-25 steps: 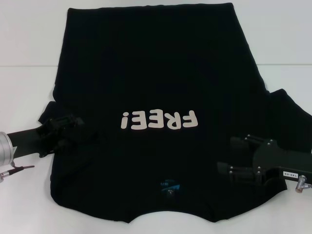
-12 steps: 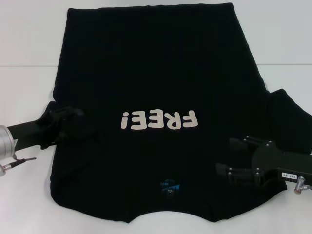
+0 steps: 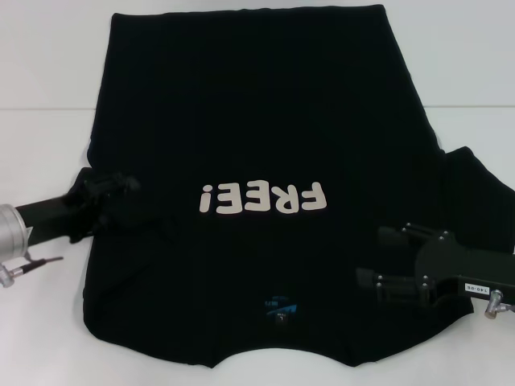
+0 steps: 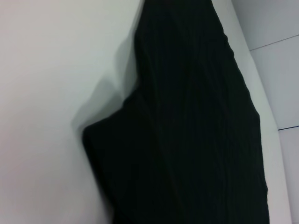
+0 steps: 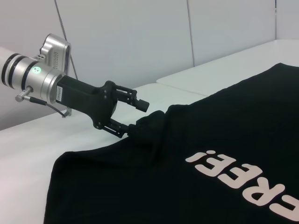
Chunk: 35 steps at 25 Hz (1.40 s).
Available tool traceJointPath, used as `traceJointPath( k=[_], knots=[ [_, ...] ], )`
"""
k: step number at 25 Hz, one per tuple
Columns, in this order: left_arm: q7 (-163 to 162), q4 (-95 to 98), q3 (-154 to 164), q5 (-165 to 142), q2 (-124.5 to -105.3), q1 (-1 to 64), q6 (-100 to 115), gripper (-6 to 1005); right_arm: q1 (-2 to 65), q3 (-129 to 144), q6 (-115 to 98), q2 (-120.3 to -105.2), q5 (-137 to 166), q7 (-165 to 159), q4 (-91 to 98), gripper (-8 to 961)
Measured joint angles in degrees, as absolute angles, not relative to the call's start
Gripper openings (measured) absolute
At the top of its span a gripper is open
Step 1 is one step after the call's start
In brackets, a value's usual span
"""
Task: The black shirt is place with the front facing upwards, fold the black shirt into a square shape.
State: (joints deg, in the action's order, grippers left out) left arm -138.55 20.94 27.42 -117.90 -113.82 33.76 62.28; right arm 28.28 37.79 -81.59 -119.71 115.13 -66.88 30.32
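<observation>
Although the black shirt lies spread front-up across the white table, with its collar end toward the robot and its hem at the far edge, almost none of the folding looks done: the body is flat and full-width, the cream "FREE!" lettering is wholly exposed, and the sleeve on the robot's right is laid out to the side. The one change under way is on the robot's left, where the sleeve is bunched and raised off the table at the left gripper, whose fingers appear closed narrowly on that cloth; I judge this to be the start of the first inward fold. The right gripper rests low over the shirt near the right shoulder, its fingers spread apart with nothing between them, so that side is not yet gripped. Both side folds and the lengthwise fold to a square remain. The small blue neck label sits uncovered near the collar.
</observation>
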Motion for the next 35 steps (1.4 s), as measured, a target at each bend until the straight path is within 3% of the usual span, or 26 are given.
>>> traceJointPath(
  k=[4, 14, 19, 25, 28, 35],
  knots=[
    [-136.1, 21.4, 27.3, -114.8, -114.43, 35.2, 62.3, 771, 28.2, 37.8, -81.8, -119.77, 115.1, -66.9, 30.3, 916],
    [-127.2, 21.3, 30.8, -112.6, -117.95, 46.0, 64.6, 770, 27.3, 37.3, -82.0, -119.67, 115.0, -66.9, 30.2, 915],
    [-127.6, 21.5, 34.9, -112.6, -117.28, 44.4, 67.2, 770, 27.2, 37.2, -81.5, -119.6, 114.9, -66.9, 30.2, 915],
    [-122.7, 23.8, 33.4, -108.9, -116.07, 37.4, 73.3, 769, 27.4, 33.2, -81.6, -119.41, 114.7, -72.1, 30.9, 915],
    [-113.4, 25.7, 33.2, -107.0, -115.66, 33.6, 81.0, 768, 27.8, 31.1, -81.2, -117.8, 115.2, -84.7, 32.8, 915],
    [-97.1, 30.3, 35.1, -109.5, -114.95, 27.8, 90.1, 768, 31.0, 31.8, -82.7, -109.1, 128.0, -124.4, 40.5, 916]
  ],
)
